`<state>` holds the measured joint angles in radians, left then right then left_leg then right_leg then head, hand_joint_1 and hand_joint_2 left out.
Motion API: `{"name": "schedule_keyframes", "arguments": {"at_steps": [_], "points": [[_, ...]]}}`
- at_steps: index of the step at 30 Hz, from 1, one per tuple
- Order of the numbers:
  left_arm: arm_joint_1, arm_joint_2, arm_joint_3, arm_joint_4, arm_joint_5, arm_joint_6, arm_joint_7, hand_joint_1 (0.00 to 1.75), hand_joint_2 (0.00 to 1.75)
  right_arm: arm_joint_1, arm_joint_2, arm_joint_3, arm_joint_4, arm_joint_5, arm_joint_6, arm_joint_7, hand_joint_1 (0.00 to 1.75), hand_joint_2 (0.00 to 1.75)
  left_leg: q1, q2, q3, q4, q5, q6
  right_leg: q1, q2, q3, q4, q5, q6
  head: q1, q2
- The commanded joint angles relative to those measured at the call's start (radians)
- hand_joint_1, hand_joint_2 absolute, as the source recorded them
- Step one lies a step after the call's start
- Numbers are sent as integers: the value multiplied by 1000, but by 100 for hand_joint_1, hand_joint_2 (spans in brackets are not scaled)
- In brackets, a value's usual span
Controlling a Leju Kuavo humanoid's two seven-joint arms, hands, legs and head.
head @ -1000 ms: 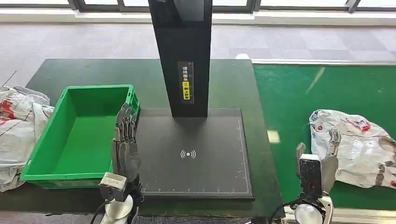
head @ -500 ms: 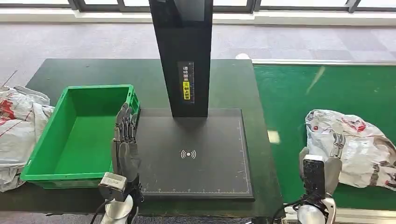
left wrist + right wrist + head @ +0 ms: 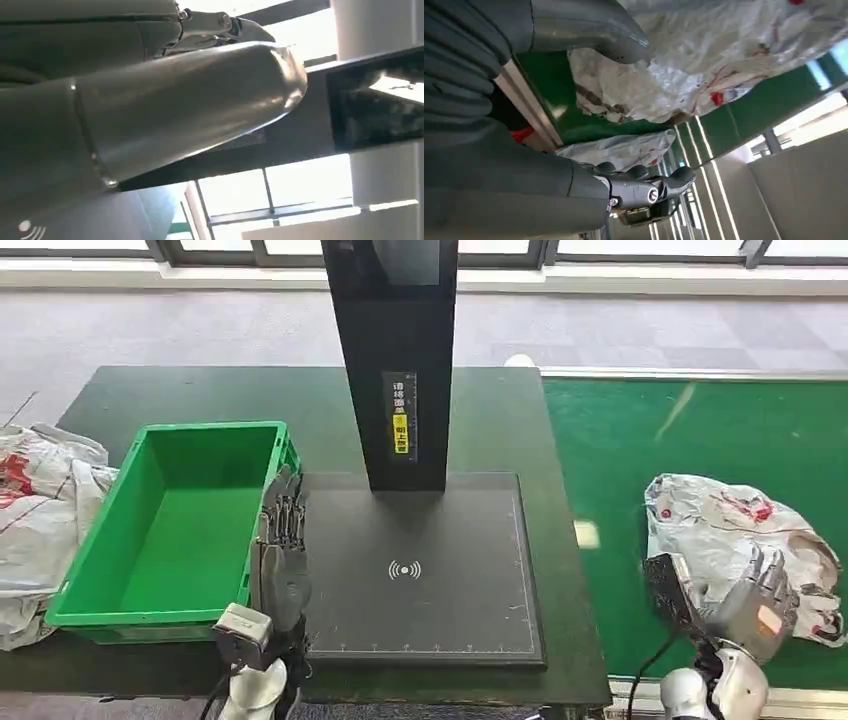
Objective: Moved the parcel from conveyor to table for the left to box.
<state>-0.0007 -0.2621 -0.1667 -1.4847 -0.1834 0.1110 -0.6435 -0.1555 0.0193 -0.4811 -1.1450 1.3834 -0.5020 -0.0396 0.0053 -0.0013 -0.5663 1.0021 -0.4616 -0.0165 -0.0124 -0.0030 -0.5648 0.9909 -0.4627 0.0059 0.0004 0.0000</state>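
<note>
The right hand (image 3: 752, 602) is reaching over the near edge of the parcel (image 3: 735, 538), a crumpled white bag with red print, which is lying on the green conveyor (image 3: 640, 440) at the right of the frame. The fingers are spread and are above the bag, and in the right wrist view the thumb (image 3: 589, 30) is sitting over the wrinkled plastic. The bag is not gripped yet; it looks more like reaching than holding.

To do this step well, I think the hand should gather a thick fold of the plastic between thumb and fingers before lifting, because a thin film is slipping out easily. The lift should be high enough to pass the edge between the conveyor and the dark table (image 3: 200, 400), then go towards the black mat (image 3: 450, 620) in the lower middle.

The left hand (image 3: 281, 560) is standing upright with fingers straight and close together, holding nothing, between the green box (image 3: 160, 530) at the lower left and the mat. It is probably waiting, so the parcel should be put within its reach, not against the black post (image 3: 395, 340).
</note>
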Motion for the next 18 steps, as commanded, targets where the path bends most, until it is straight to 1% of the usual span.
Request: {"name": "schedule_keyframes", "arguments": {"at_steps": [1,2,8,12,15,16,17,18], "points": [[7,35,-37,91,-14,98,9,0,0,-320,-216,-92,783,153,65,104,0,175,0,5,3,-2,0,1,0,5,2,-3,3,1,0,0],[4,37,-36,102,-7,92,-1,0,0,-319,-217,-91,785,157,59,102,0,175,0,2,2,-1,0,0,0,3,2,-2,2,1,0,0],[1,40,-33,128,10,76,-8,0,0,-292,-198,-116,738,141,48,84,0,175,0,1,2,-2,1,1,0,2,1,-2,2,1,0,0],[6,35,-35,119,8,76,-9,0,0,-283,-201,-139,727,128,45,88,0,175,-1,1,2,-2,1,1,0,1,1,-2,2,1,0,0],[-2,29,-39,110,-14,86,13,0,0,-286,-188,-138,741,130,71,74,0,175,0,0,1,-1,1,1,0,0,0,-1,1,2,0,0],[-6,28,-38,111,-20,89,20,0,0,-287,-182,-128,751,140,99,69,14,175,0,0,1,-2,1,1,0,1,1,-2,2,1,0,0],[-9,27,-35,114,-25,92,25,0,0,-283,-170,-110,747,161,84,59,175,175,0,1,1,-1,1,1,0,1,0,-1,2,2,0,0],[-11,29,-39,116,-32,100,25,0,0,-284,-160,-111,747,163,88,65,175,175,0,2,1,-1,1,1,0,3,0,-2,3,1,0,0]]}}
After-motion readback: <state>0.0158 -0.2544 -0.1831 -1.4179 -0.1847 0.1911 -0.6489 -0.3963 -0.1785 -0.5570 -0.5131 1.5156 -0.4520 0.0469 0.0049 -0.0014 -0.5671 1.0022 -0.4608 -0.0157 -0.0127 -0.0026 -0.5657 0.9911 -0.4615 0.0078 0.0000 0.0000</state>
